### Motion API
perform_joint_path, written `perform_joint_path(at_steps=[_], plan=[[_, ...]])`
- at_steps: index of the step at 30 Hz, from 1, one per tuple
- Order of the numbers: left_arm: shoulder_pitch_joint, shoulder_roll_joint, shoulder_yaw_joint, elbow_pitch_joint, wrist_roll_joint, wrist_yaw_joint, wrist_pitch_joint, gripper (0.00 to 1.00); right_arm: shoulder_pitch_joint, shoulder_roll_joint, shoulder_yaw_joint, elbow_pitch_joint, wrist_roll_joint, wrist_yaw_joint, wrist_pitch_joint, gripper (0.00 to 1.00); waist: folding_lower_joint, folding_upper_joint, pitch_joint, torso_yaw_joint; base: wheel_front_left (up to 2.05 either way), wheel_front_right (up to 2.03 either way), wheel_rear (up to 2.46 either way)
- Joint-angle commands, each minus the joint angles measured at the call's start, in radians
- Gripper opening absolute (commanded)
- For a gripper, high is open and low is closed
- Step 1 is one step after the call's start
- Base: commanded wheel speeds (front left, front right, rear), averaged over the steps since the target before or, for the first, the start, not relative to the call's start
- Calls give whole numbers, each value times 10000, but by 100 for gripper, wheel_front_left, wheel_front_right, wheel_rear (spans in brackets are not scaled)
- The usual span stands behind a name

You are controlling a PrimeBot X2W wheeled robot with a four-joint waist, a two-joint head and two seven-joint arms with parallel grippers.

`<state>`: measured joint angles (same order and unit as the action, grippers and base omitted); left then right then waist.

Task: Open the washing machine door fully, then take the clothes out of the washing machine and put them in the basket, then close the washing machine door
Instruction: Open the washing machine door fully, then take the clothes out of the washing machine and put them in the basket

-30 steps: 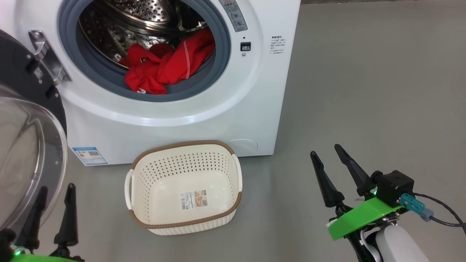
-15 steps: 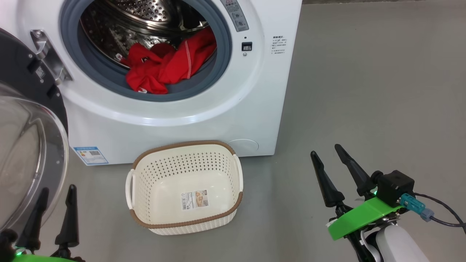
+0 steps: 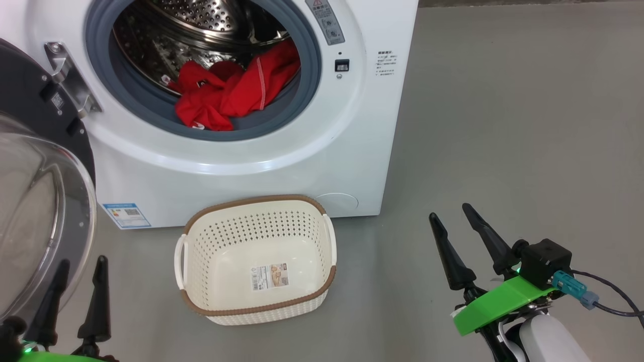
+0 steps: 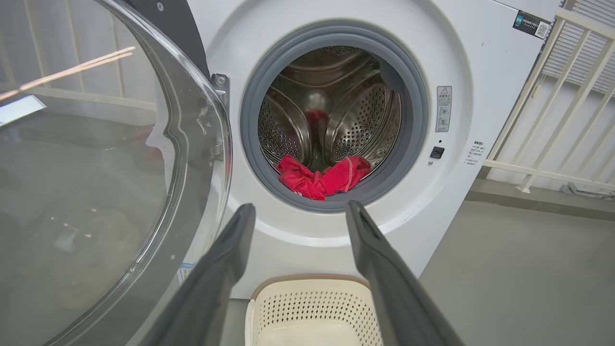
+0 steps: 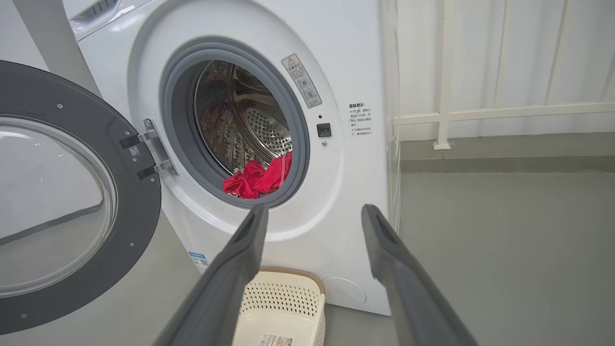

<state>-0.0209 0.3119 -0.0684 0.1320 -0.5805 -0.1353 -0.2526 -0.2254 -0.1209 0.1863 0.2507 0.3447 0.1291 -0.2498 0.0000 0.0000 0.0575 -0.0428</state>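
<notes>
The left gripper [image 3: 82, 261] and right gripper [image 3: 450, 212] are held spread, empty; the washing machine door [image 3: 45, 211] is seen just beside the left, grey floor [image 3: 503, 125] around the right.

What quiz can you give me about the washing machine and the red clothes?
1. Fill the gap: the washing machine door stands ____.
2. True or false: the basket holds the red clothes.
3. Where do the clothes lie?
A) in the basket
B) hanging on the door
C) inside the washing machine, at the mouth of its steel drum

Key: 1 open; 2 false; 3 C.
</notes>
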Motion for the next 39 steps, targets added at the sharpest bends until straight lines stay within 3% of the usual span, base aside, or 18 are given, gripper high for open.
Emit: perform_joint_path(at_steps=[1, 39], plan=[[-215, 328, 364, -188, 83, 46, -91, 100, -71, -5, 252, -228, -116, 16, -120, 100, 0, 0, 5, 2, 0, 0, 0], [-281, 421, 437, -96, 58, 46, -92, 100, -49, 128, 158, -198, -115, 16, -120, 100, 0, 0, 59, -15, 82, -82, 0]])
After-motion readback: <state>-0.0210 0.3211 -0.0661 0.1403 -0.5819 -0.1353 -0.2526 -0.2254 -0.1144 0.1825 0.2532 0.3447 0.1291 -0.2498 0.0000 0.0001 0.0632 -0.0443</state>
